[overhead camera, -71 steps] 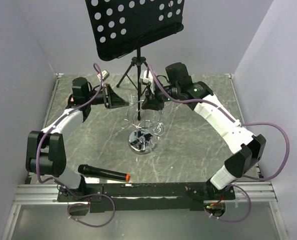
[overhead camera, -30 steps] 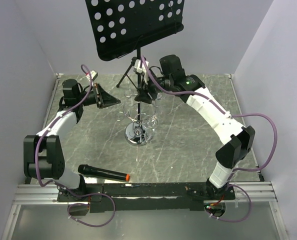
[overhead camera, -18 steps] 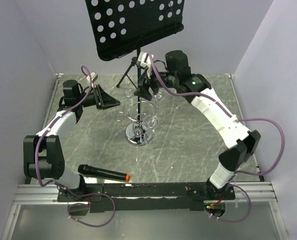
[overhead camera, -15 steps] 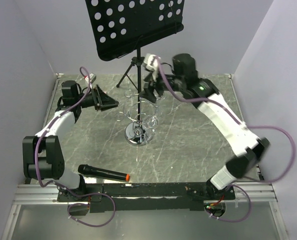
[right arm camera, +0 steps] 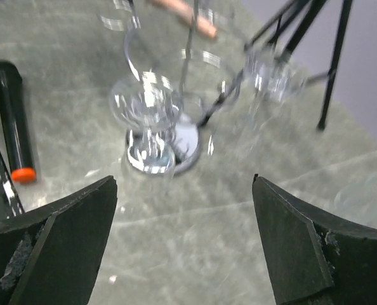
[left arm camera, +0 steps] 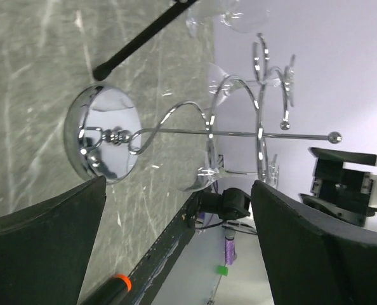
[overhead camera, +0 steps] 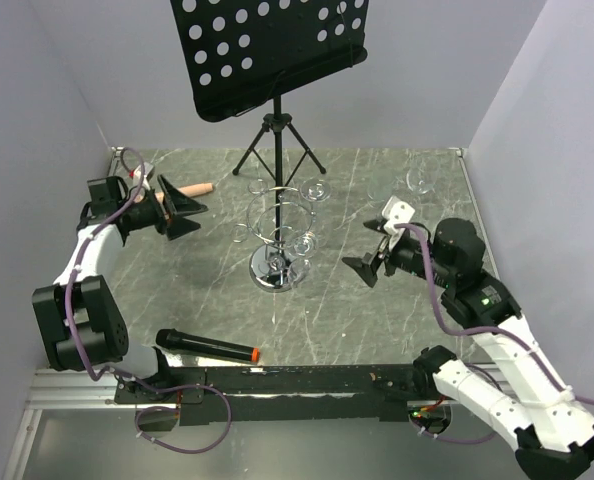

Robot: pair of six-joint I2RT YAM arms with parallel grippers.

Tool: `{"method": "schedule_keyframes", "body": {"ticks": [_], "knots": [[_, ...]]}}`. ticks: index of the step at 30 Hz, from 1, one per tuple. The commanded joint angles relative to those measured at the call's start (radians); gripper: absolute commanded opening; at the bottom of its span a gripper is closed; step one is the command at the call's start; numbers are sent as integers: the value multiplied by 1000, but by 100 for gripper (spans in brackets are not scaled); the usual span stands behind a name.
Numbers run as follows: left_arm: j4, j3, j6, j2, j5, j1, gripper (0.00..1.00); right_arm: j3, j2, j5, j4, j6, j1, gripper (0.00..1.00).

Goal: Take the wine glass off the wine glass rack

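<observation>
Holds left arm [overhead camera: 85,255] stretched low left of the rack [overhead camera: 275,270], right arm [overhead camera: 477,300] folded well to its right, both jaws spread wide and empty, a wine glass [overhead camera: 302,243] hanging on its near side.

Light: bright, even, diffuse from overhead; we find only soft shadows on the desk [overhead camera: 377,325]. Glare: hard highlights on the chrome base of the wine glass rack [left arm camera: 103,136]. Focus: top and left wrist views sharp; right wrist view motion-blurred, its wine glass [right arm camera: 147,111] smeared.
</observation>
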Motion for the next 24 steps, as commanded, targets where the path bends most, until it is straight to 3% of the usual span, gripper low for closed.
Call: {"method": "schedule_keyframes", "body": {"ticks": [1,6,24], "knots": [[-192,40,181,-5,-14,30,100,-142,-60,-136,82,65,-93,92],[-378,140,427,-20,-150,59,100,-257,-68,-262,255,77,-101,89],[-576,242,643,-29,-347,226,100,-467,209,-444,973,204,-44,70]]}}
